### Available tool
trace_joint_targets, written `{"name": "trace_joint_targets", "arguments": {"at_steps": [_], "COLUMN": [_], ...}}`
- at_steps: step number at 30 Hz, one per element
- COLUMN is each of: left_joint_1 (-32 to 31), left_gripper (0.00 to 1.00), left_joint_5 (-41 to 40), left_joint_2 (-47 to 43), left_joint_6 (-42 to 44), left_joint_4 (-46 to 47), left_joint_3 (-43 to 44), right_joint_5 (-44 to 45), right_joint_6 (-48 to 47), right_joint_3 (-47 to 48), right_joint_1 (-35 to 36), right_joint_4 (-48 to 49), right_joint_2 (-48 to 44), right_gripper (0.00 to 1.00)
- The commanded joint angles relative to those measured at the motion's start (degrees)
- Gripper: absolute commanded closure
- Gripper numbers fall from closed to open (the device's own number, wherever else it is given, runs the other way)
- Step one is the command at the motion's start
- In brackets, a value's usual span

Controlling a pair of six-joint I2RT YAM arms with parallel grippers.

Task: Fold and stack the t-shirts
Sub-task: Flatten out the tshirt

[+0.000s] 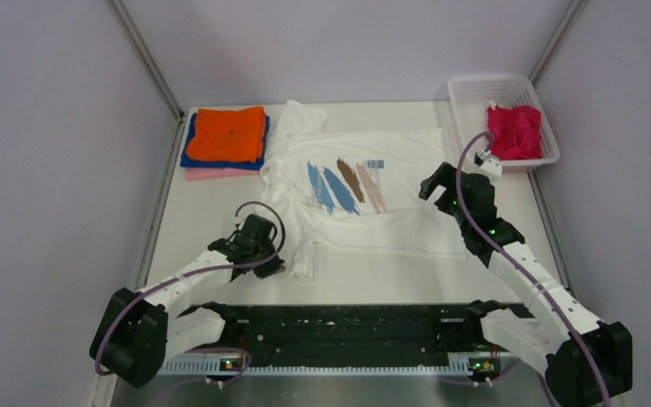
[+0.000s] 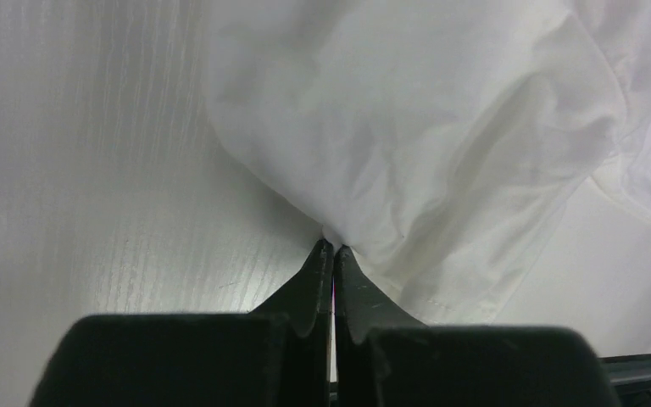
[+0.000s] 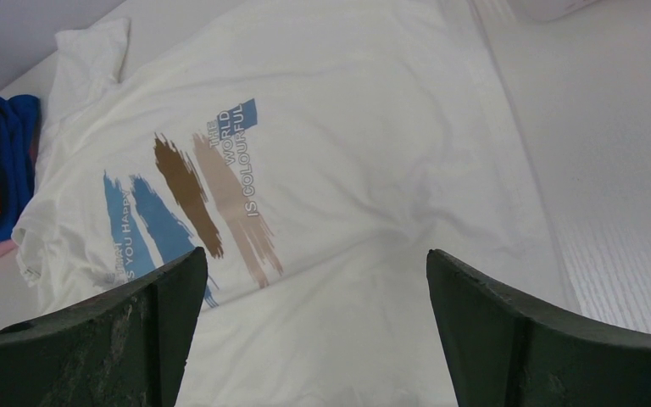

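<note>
The white t-shirt with blue, brown and tan brush strokes lies spread print-up in the middle of the table. Its near-left corner is bunched up. My left gripper is shut on the edge of that bunched white cloth, with the fingertips pinched together at the fold. My right gripper is open and empty above the shirt's right half, with its fingers wide apart. Orange, blue and pink shirts lie folded in a stack at the back left. A magenta shirt sits crumpled in the basket.
A white plastic mesh basket stands at the back right corner. Grey walls close the table in on three sides. The black rail with the arm bases runs along the near edge. Bare table lies left of the bunched cloth.
</note>
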Motion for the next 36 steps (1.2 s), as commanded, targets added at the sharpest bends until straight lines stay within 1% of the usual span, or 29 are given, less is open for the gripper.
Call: {"name": "trace_joint_targets", "arguments": {"at_steps": [1, 4, 7, 9, 11, 13, 15, 18, 20, 21, 22, 24, 25, 27, 29, 30, 31, 32, 33, 36], "left_joint_1": [-0.1, -0.2, -0.2, -0.7, -1.6, -2.5, -3.1, -3.5, -4.1, -4.5, -4.5, -4.5, -4.6, -4.7, -4.8, -4.8, -4.8, -4.8, -4.8, -4.8], "left_gripper": [1.0, 1.0, 1.0, 1.0, 1.0, 1.0, 1.0, 1.0, 1.0, 0.96, 0.88, 0.67, 0.59, 0.49, 0.4, 0.34, 0.26, 0.09, 0.02, 0.01], "left_joint_5": [-1.6, -2.8, -3.6, -4.7, -5.1, -3.9, -4.7, -5.5, -4.3, -3.7, -2.8, -0.9, -0.7, -1.8, -4.0, -5.1, -6.0, -6.9, -7.6, -5.9], "left_joint_2": [0.7, -3.3, -6.4, -7.9, -9.3, -10.8, -11.8, -11.9, -11.7, -11.5, -11.1, -9.9, -9.4, -9.3, -9.6, -10.0, -10.3, -10.6, -10.7, -9.9], "left_joint_6": [1.3, 0.9, -1.5, -4.5, -8.8, -11.6, -13.4, -13.7, -13.5, -13.0, -12.5, -11.2, -10.8, -9.9, -8.6, -7.9, -6.7, -5.8, -5.3, -3.5], "left_joint_4": [-3.8, -9.5, -18.8, -27.3, -32.8, -35.7, -39.1, -43.4, -43.4, -42.6, -41.5, -38.9, -37.9, -37.5, -38.1, -38.7, -38.6, -38.1, -37.2, -32.4], "left_joint_3": [0.7, 2.0, 5.1, 7.2, 8.2, 8.1, 9.1, 11.2, 11.0, 10.3, 9.7, 9.2, 9.4, 10.9, 14.2, 15.7, 17.1, 18.1, 18.8, 17.3], "right_joint_5": [1.4, 1.4, 1.4, 1.4, 1.2, 1.6, 2.3, 3.1, 3.3, 3.5, 3.7, 4.2, 4.4, 4.5, 4.7, 4.8, 4.7, 4.7, 4.8, 5.2], "right_joint_6": [0.2, -0.1, -0.4, -0.4, -0.4, -0.4, -0.4, -0.4, -0.3, -0.1, 0.0, 0.3, 0.4, 0.5, 0.6, 0.6, 0.7, 0.9, 1.2, 3.4], "right_joint_3": [0.6, 0.5, 0.5, 0.5, 0.7, 0.8, 1.0, 2.0, 2.4, 2.4, 2.3, 2.2, 2.3, 2.4, 2.6, 2.5, 2.5, 2.5, 2.4, 1.2], "right_joint_1": [-0.4, -0.3, -0.4, -0.4, -0.4, -0.3, -0.4, -0.3, -0.4, -0.4, -0.4, -0.3, -0.3, -0.4, -0.4, -0.3, -0.3, -0.4, -0.4, -0.3], "right_joint_4": [0.3, 0.4, 0.1, -0.1, -0.6, -1.4, -1.9, -3.5, -4.2, -4.5, -4.6, -5.1, -5.3, -5.6, -5.9, -6.1, -6.4, -6.6, -6.9, -9.2], "right_joint_2": [0.2, 0.4, 0.6, 0.6, 0.7, 0.9, 1.2, 2.2, 3.0, 3.3, 3.5, 3.6, 3.5, 3.4, 3.3, 3.3, 3.2, 3.1, 3.1, 2.3], "right_gripper": [0.01, 0.01, 0.01, 0.01, 0.01, 0.01, 0.01, 0.01, 0.01, 0.01, 0.01, 0.01, 0.01, 0.01, 0.01, 0.01, 0.01, 0.01, 0.01, 0.01]}}
